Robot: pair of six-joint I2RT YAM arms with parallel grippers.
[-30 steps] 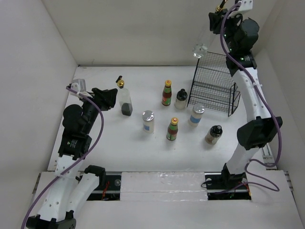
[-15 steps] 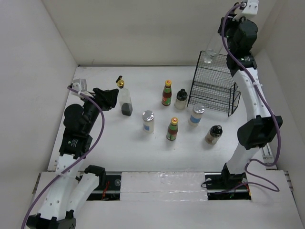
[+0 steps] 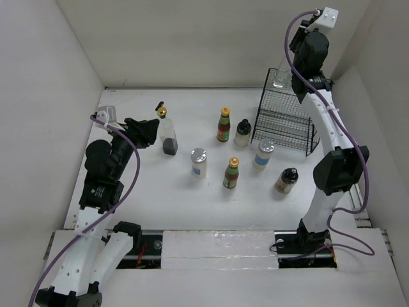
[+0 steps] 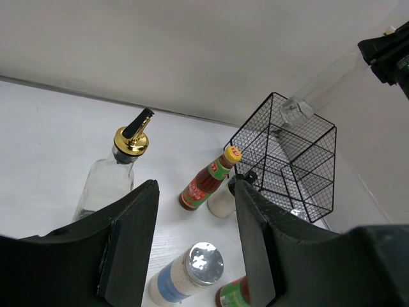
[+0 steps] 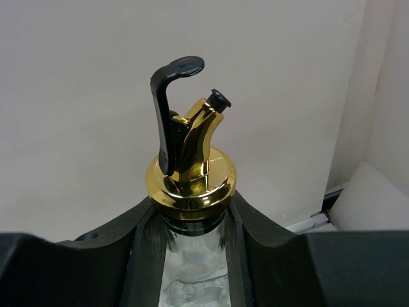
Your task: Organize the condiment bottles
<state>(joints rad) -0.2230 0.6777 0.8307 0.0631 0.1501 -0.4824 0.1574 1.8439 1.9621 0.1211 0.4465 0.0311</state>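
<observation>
White walls are set close round a white table (image 3: 192, 204), on which most of the condiment bottles (image 3: 231, 173) are left standing upright and loosely scattered. The right gripper (image 5: 192, 220) is raised high at the far right and is clamped on the neck of a tall clear bottle (image 5: 192, 268), just under its gold spout. The glass body hangs tilted below the gripper, with its base brought to the top rear corner of the black wire basket (image 3: 287, 121). Whether the base touches the wire cannot be told. The neck hold is judged to have been chosen so that the body can be lowered onto the basket without the gripper fouling the mesh. The left gripper (image 3: 150, 131) is held high over the table with its jaws apart and nothing between them. The second gold-spouted bottle (image 3: 167, 133) stands just ahead of it and slightly to its left, apparently lined up as the next pick. An orange-capped bottle (image 3: 223, 125) is seen further ahead of that gripper, and a silver-lidded jar (image 3: 199, 162) lies below its fingers. All of these are well apart from the basket and not yet sorted.
</observation>
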